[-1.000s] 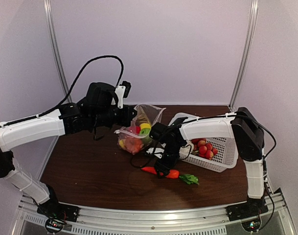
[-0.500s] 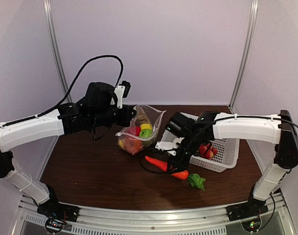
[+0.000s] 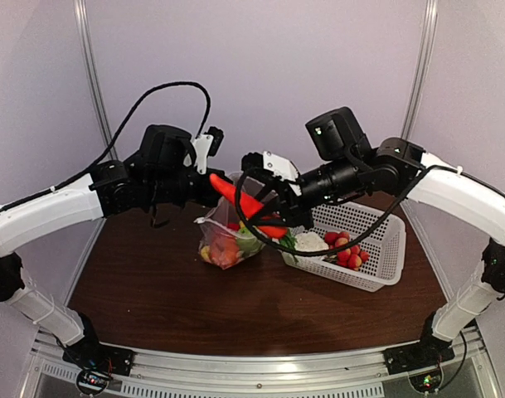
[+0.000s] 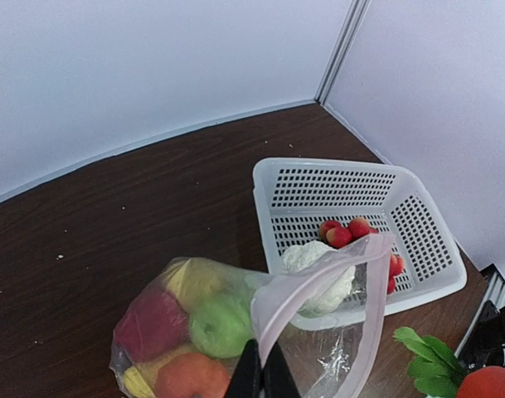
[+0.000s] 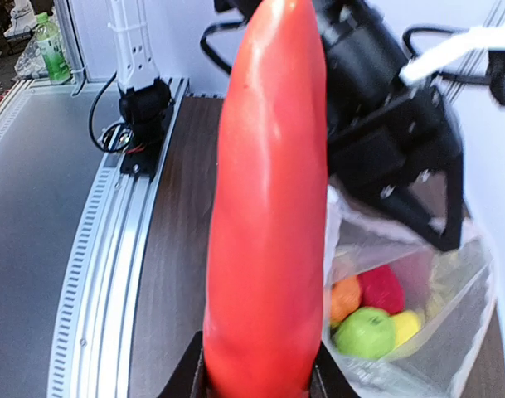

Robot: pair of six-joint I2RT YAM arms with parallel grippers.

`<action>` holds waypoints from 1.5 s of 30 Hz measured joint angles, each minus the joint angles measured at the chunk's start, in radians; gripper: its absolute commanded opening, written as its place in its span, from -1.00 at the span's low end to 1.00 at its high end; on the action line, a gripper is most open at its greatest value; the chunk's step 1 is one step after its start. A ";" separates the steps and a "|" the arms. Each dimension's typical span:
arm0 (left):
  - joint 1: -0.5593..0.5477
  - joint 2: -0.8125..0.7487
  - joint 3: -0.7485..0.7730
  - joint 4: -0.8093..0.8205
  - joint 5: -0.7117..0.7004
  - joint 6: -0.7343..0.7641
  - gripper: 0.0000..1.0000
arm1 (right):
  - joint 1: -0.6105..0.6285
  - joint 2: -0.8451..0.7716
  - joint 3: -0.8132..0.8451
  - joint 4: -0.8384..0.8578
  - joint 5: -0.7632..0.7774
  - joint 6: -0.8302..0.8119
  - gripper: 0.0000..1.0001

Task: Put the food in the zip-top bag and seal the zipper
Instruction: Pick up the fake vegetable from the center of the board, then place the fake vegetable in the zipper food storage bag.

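Observation:
The clear zip-top bag [image 3: 225, 239] hangs over the table with a red, a green, a yellow and an orange piece inside. My left gripper [image 3: 212, 189] is shut on its pale zipper edge [image 4: 318, 278], holding the mouth open; the pinch shows in the left wrist view [image 4: 260, 377]. My right gripper [image 3: 267, 211] is shut on a long red carrot [image 3: 240, 201] with green leaves [image 3: 287, 240], held in the air just right of the bag mouth. The carrot fills the right wrist view [image 5: 269, 207], with the open bag [image 5: 418, 282] beyond it.
A white mesh basket [image 3: 385, 257] stands on the table to the right of the bag, holding a white cauliflower [image 3: 308, 241] and round red pieces [image 3: 343, 247]. The basket [image 4: 352, 178] also shows in the left wrist view. Booth walls close the back and sides.
My right gripper has lifted the red carrot off the table, up and left to beside the bag mouth. The left gripper has kept its hold on the bag.

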 measured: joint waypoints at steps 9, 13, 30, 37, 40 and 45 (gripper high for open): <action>0.023 0.000 0.076 -0.078 0.109 0.008 -1.00 | -0.016 0.126 0.167 0.103 -0.079 -0.044 -0.79; 0.046 0.000 0.077 -0.100 0.160 0.008 -1.00 | -0.018 0.145 0.205 0.121 -0.126 -0.047 -0.81; 0.103 -0.003 0.053 -0.106 0.261 -0.011 -1.00 | -0.055 0.181 0.271 0.205 -0.181 -0.076 -0.83; 0.136 -0.018 0.049 -0.110 0.292 -0.029 -1.00 | -0.098 0.264 0.227 0.272 -0.211 -0.077 -0.69; 0.154 -0.025 0.041 -0.107 0.304 -0.041 -1.00 | -0.110 0.263 0.169 0.303 -0.211 -0.080 -0.53; 0.167 -0.034 0.027 -0.106 0.318 -0.051 -1.00 | -0.125 0.246 0.058 0.370 -0.201 -0.084 -0.19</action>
